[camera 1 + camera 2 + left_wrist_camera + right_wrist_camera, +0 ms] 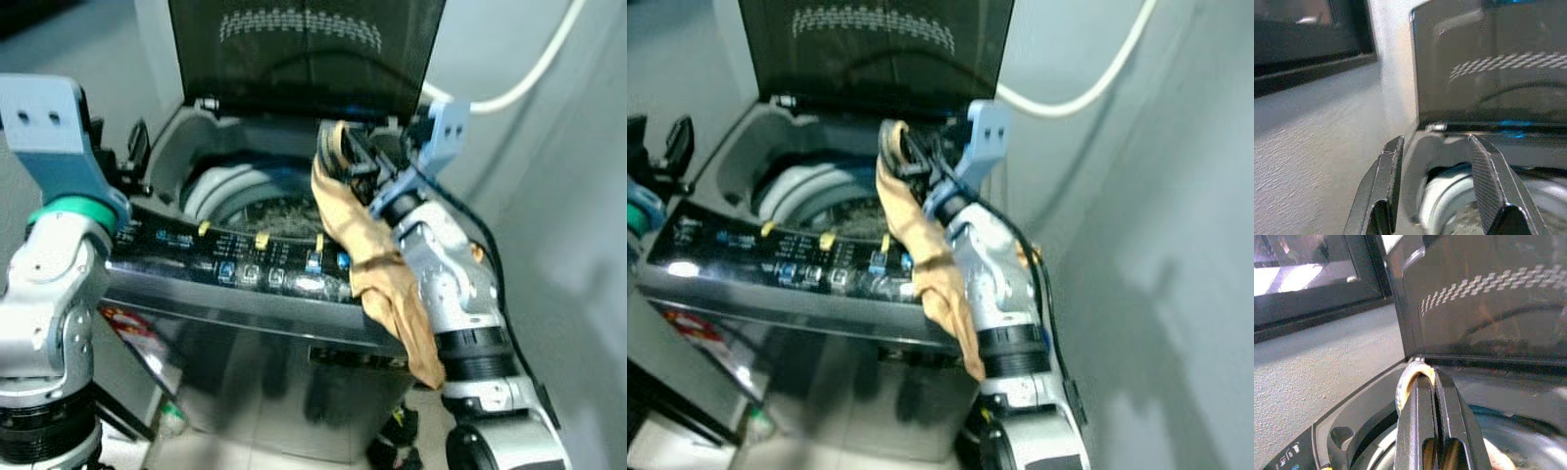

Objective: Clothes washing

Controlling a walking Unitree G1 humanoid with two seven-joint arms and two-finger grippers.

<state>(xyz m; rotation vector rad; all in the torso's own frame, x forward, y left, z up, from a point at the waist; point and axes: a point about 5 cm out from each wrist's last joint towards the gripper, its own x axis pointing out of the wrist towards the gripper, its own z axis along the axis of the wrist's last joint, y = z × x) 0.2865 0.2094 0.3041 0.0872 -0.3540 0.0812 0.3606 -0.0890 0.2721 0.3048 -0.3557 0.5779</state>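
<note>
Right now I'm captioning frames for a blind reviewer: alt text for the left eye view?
The right gripper holds a tan garment over the open top-load washing machine, its lid raised; the left gripper waits at the drum's left side.

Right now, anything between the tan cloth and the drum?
Nothing visible. The lid stands open, and the right gripper holds the tan cloth over the tub opening, its tail draped outside across the control panel.

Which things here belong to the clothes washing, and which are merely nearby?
Belonging to the job:
tan garment, pinched in the right gripper
washing machine, lid raised
drum
left gripper, fingers open, beside the tub

Merely nearby:
white hose
grey wall
</note>
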